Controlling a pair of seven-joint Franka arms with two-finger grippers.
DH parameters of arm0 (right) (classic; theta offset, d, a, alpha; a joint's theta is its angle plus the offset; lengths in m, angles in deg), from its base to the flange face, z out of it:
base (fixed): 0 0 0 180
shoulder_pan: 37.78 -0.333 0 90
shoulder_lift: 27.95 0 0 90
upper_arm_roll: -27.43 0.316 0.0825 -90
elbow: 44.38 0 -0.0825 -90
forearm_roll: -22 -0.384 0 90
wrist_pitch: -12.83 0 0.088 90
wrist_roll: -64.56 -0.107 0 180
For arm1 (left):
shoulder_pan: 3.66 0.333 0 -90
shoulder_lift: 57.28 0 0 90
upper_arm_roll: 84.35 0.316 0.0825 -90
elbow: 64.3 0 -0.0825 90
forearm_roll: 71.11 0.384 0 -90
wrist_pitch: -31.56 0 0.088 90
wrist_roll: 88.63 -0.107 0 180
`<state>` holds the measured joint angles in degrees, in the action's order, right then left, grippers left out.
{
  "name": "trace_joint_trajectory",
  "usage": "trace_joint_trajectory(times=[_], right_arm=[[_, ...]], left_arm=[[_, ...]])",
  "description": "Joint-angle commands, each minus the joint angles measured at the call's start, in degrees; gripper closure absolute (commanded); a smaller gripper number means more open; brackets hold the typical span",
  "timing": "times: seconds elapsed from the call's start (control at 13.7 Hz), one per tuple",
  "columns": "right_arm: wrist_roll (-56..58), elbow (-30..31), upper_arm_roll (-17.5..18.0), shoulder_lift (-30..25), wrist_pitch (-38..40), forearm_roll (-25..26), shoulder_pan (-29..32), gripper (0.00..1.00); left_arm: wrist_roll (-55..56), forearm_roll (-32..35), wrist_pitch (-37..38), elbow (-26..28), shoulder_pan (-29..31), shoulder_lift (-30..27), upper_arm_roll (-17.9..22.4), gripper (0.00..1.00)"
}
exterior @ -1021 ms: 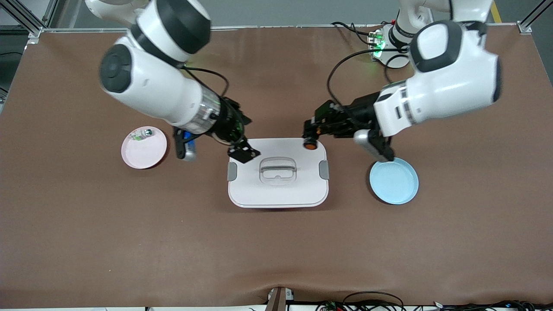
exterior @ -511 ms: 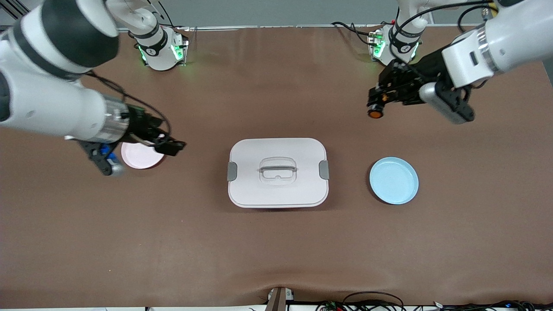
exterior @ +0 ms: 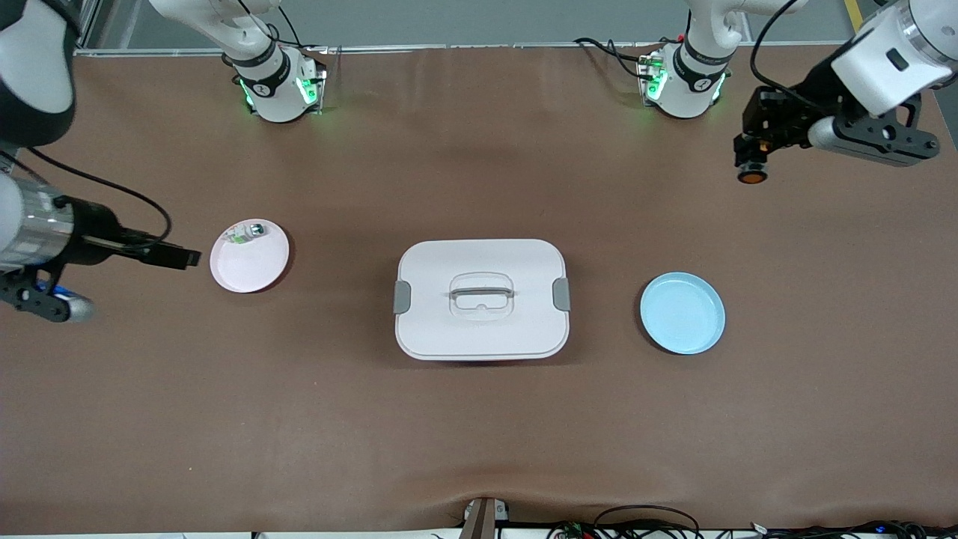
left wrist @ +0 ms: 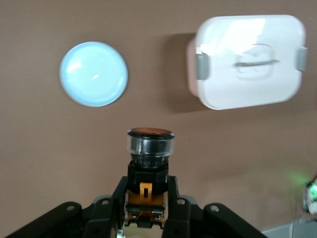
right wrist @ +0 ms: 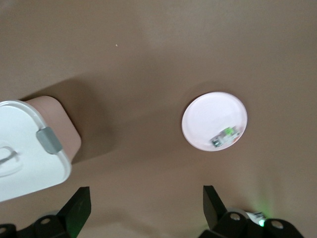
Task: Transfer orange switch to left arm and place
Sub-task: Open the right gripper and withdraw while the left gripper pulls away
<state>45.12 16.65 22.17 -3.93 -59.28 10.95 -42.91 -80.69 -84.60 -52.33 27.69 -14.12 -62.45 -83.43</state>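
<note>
The switch (exterior: 751, 176) is clamped in the left pincer (exterior: 751, 159), over the surface (exterior: 479, 434) at the box's (exterior: 480, 299) 2 o'clock. The right pincer (exterior: 183, 258), spread wide, hangs empty. Count: one switch, one box, two plates.

I note the brown desk (exterior: 479, 419) carries a matt, cloth-like covering with slight wrinkles. The large white plastic box (exterior: 480, 329) looks smooth and semi-glossy. The round light-blue plate (exterior: 682, 313) shows glossy plastic; the orange-capped black switch (left wrist: 150, 148) has a clear shiny collar.
</note>
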Motion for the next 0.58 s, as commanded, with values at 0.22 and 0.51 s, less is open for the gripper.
trace_joint_trajectory(times=[0.22, 0.51], right_arm=[[13.80, 0.49, 1.22, -0.11, -1.63, 7.79, 4.25, 0.00], [14.33, 0.84, 1.31, 0.50, -3.47, 11.22, 4.07, 0.00]], left_arm=[[13.54, 4.52, -7.42, 8.90, 3.77, -0.62, -0.65, 1.00], [33.75, 6.62, -14.27, 12.25, 4.22, 2.97, -0.74, 1.00]])
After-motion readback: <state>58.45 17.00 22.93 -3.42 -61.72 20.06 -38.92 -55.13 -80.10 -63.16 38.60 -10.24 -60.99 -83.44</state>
